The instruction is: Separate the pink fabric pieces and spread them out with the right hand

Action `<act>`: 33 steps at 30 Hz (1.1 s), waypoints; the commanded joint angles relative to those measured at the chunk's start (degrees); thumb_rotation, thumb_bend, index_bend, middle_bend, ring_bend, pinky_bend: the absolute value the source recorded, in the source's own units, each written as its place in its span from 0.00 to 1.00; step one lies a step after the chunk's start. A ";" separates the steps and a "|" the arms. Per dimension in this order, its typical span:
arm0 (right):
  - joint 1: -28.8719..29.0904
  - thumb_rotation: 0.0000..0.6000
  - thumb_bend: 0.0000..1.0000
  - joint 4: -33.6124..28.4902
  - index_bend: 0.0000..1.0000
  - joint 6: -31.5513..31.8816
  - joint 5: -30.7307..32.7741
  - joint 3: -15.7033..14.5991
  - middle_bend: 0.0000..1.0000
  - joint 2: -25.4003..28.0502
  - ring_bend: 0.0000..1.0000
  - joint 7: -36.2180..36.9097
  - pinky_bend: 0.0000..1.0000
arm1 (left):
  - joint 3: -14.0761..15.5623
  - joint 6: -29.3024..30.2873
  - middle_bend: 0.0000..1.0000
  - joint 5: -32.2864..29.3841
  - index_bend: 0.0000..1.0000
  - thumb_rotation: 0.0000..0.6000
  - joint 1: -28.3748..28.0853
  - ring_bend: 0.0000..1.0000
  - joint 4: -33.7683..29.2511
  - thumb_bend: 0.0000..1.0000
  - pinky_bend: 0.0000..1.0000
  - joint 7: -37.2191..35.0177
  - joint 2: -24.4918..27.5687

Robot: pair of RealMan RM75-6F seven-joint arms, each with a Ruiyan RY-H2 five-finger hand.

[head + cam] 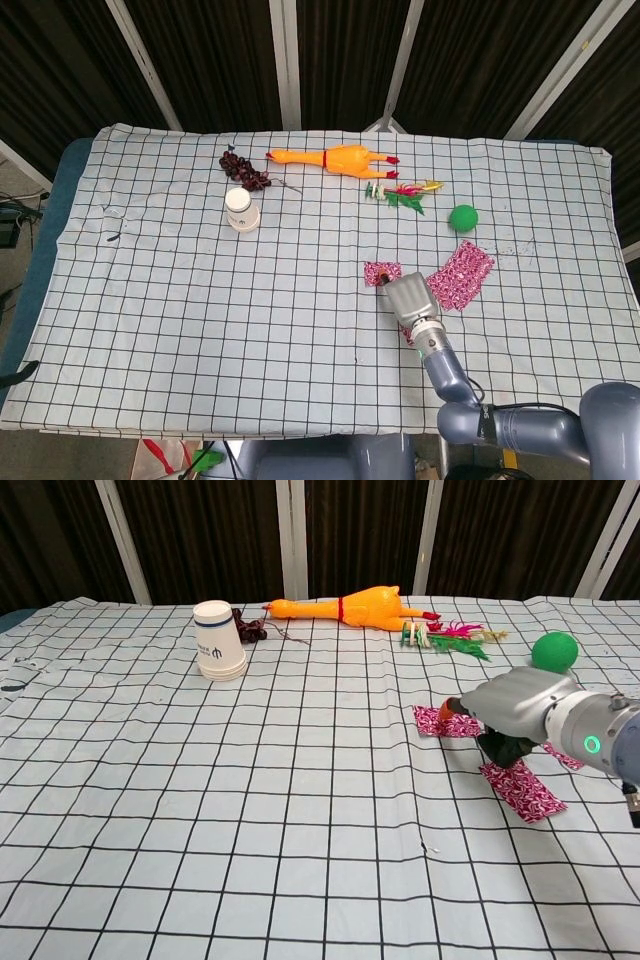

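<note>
right hand (515,715) low over cloth, fingertip on small pink piece (440,721), nothing visibly grasped, grip unclear | second pink piece (521,788) just under and right of hand | third pink piece (461,275) right of hand | ball (554,651) beyond | cup (218,640) far left

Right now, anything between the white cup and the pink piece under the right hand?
Nothing: in the head view, only bare checkered cloth lies between the white cup and the pink piece.
</note>
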 commanded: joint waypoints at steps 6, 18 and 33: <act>-2.26 1.00 0.73 -8.80 0.15 4.84 -3.32 -1.19 0.81 6.57 0.81 2.18 0.64 | 0.09 0.18 0.03 0.24 0.10 1.00 0.07 0.05 0.02 0.20 0.17 -0.11 0.02; -19.64 1.00 0.65 -26.27 0.01 18.51 -24.99 -12.98 0.22 25.79 0.31 22.75 0.34 | 0.70 -0.20 0.03 1.03 0.10 1.00 -0.19 0.05 -0.45 0.20 0.17 1.03 -0.39; -35.43 1.00 0.59 -10.00 0.00 35.45 -48.29 -17.20 0.09 25.43 0.16 40.48 0.22 | 0.96 0.22 0.03 1.87 0.10 1.00 0.27 0.05 -0.28 0.20 0.17 -1.26 0.55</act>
